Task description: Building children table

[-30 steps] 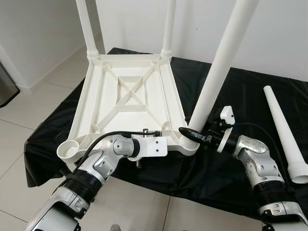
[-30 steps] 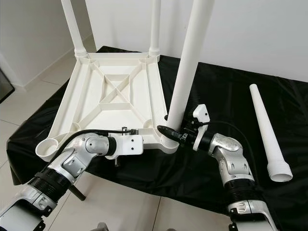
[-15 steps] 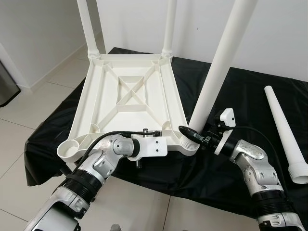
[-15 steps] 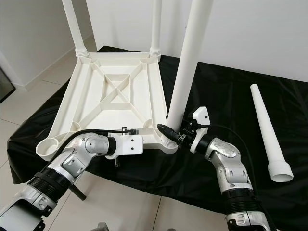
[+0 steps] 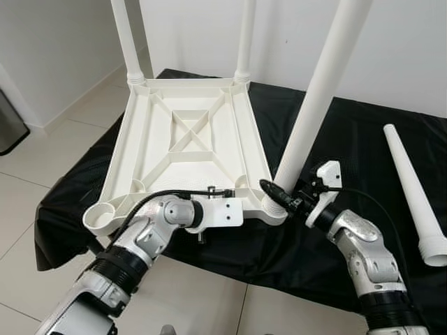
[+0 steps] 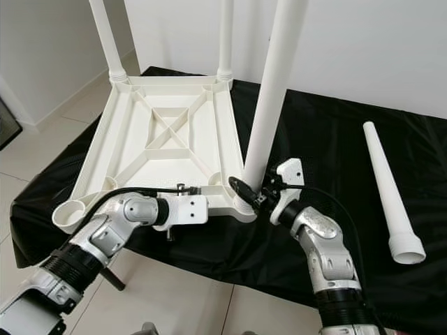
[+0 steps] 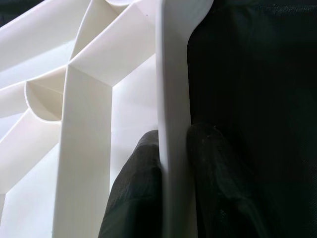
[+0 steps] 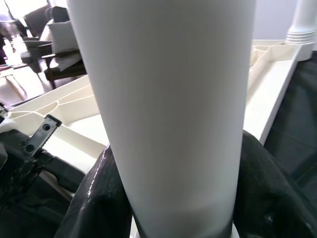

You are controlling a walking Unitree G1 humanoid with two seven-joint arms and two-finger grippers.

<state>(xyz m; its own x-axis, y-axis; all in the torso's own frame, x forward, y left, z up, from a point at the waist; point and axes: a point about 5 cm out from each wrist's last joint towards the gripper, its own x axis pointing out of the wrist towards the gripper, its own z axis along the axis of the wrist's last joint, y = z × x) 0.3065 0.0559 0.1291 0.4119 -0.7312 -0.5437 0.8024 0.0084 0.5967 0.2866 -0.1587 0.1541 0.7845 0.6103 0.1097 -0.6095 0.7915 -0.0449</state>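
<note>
The white plastic tabletop (image 5: 188,139) lies upside down on the black-clothed table (image 5: 349,132). Two white legs (image 5: 126,38) (image 5: 244,38) stand upright in its far corners. A third leg (image 5: 318,91) stands, leaning slightly, in the near right corner socket. My right gripper (image 5: 274,192) is shut on this leg's base, one black finger (image 8: 94,198) on each side of the leg (image 8: 168,99). My left gripper (image 7: 173,148) is shut on the tabletop's near rim (image 7: 171,74). The near left corner socket (image 5: 101,215) holds nothing.
A fourth white leg (image 5: 413,188) lies loose on the cloth at the right. The cloth's front edge hangs just below my arms, above a tiled floor (image 5: 42,167). A white wall stands behind, and a dark object (image 5: 7,125) is at the far left.
My right forearm and elbow have swung inward to the left and the wrist has turned, while the gripper stays at the leg's base. The left arm has not moved.
</note>
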